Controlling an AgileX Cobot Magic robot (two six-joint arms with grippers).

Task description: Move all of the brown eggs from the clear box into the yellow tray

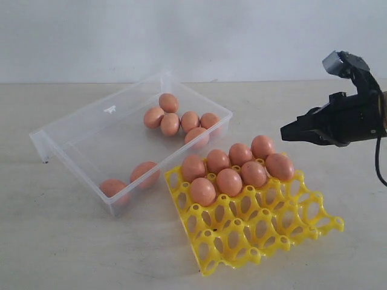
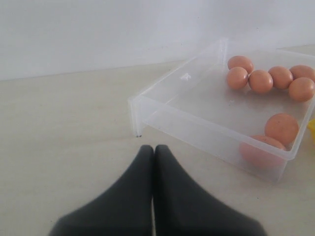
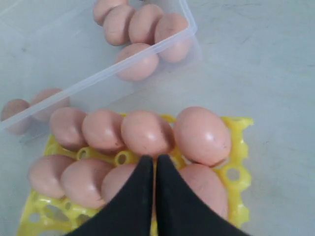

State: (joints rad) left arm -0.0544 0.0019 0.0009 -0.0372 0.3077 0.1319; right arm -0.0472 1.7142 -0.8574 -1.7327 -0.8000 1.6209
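Note:
The clear box holds several brown eggs: a cluster at its back right end and two against the front wall. Beside it, the yellow tray carries two rows of brown eggs in its back cups. My right gripper hangs shut and empty above and to the right of the tray; in its wrist view the closed tips hover over the tray's eggs. My left gripper is shut on nothing, high over the table short of the clear box.
The tray's front cups are open lattice holes. Bare pale table lies left of and in front of the box, with a white wall behind. A black cable hangs from the right arm.

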